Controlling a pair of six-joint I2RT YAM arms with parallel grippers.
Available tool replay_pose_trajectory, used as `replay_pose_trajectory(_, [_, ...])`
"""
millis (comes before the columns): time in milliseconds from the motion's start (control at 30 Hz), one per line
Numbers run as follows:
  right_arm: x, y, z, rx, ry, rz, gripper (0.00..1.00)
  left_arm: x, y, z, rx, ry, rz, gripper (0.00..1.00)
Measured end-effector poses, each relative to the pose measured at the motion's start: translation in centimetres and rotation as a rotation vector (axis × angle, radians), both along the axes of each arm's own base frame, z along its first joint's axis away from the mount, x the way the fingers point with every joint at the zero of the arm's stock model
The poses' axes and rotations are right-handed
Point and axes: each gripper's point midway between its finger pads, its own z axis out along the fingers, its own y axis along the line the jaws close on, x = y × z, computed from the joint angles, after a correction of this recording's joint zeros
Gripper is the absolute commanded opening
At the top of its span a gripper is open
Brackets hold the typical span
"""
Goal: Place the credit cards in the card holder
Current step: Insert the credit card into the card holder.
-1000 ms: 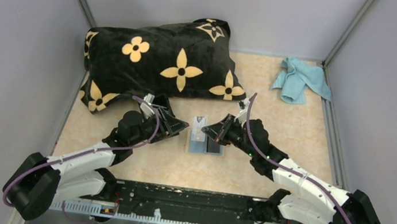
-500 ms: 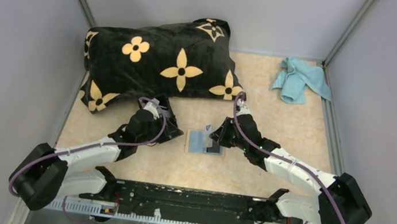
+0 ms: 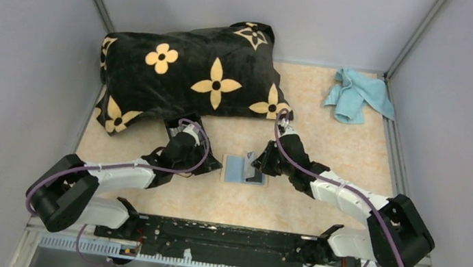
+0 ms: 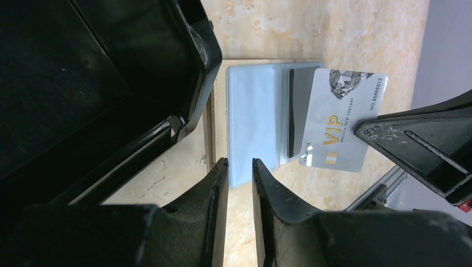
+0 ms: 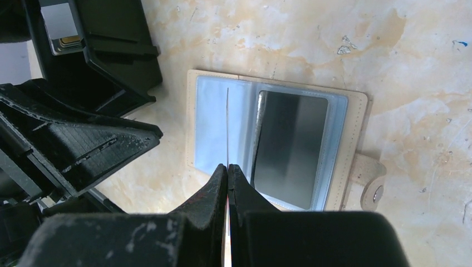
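Observation:
My right gripper is shut on a grey VIP credit card, seen edge-on and held upright over a beige folder with clear sleeves that lies open on the table. A dark card sits in the folder's right sleeve. A black box stands open just left of the folder, with another card inside it. My left gripper hovers at the folder's near left corner. Its jaws stand a narrow gap apart, with nothing between them.
A big black pillow with yellow flowers fills the back left. A light blue cloth lies in the back right corner. Grey walls close in three sides, and a black rail runs along the front edge.
Both arms have reached in and come down toward the beige folder. The card now hangs lower over it. The left jaws have narrowed from wide to a slim gap.

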Motion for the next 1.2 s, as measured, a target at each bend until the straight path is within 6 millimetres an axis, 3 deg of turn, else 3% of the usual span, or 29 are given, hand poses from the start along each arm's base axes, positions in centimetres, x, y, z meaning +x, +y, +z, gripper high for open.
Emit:
replay_pose_trajectory(567, [0.8,0.4,-1.4,0.013,0.027,0.008,0.00,-0.5,-0.4,-1.5,0.049,0.020,-0.023,0.27])
replay_pose_trajectory(1200, [0.5,0.3,-3.1,0.014,0.055,0.006,0.00,-0.7,-1.2,-1.7,0.072,0.007,-0.039,0.27])
